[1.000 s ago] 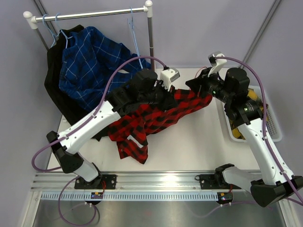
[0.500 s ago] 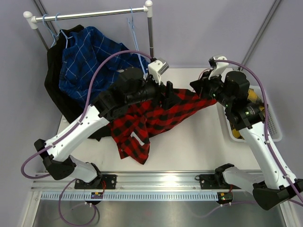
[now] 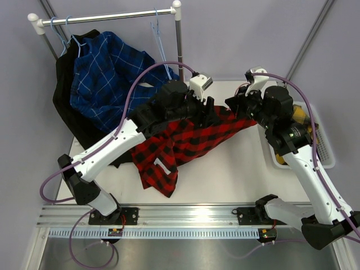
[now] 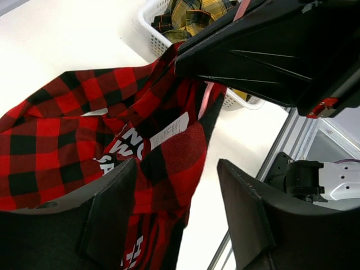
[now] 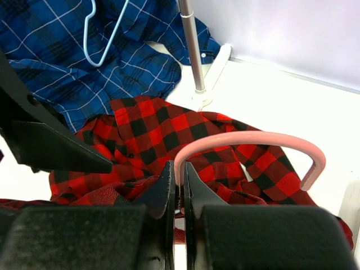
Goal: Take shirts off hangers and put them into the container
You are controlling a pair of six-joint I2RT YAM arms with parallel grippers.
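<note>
Right tool (image 5: 180, 174) is pinched together on the pink hanger (image 5: 247, 140) just below its hook, which arches up out of the fingers. Holding the wire there pins the hanger so the cloth can be pulled off it. The left tool (image 4: 177, 180) faces it from the other side with its fingers spread apart. The collar of the red shirt (image 4: 56, 129), label showing, hangs in the gap between them and is not clamped, as far as the wrist view shows. I judge it is set to close on the collar and drag the shirt off the wire, which runs down inside the neck opening.

Most of the red shirt lies crumpled on the table (image 3: 236, 174) between the two arms, with one end lifted toward the right tool. Off to the right, beside the right arm, the container (image 3: 326, 152) already has the yellow shirt (image 4: 194, 14) in it, so the drop is close by.

Farther back on the left, the blue shirt (image 3: 107, 73) and the black shirt (image 3: 64, 104) hang from the rail (image 3: 107, 17), not yet dealt with. A light blue hanger (image 3: 160, 39) that seems bare dangles from the rail beside them.
</note>
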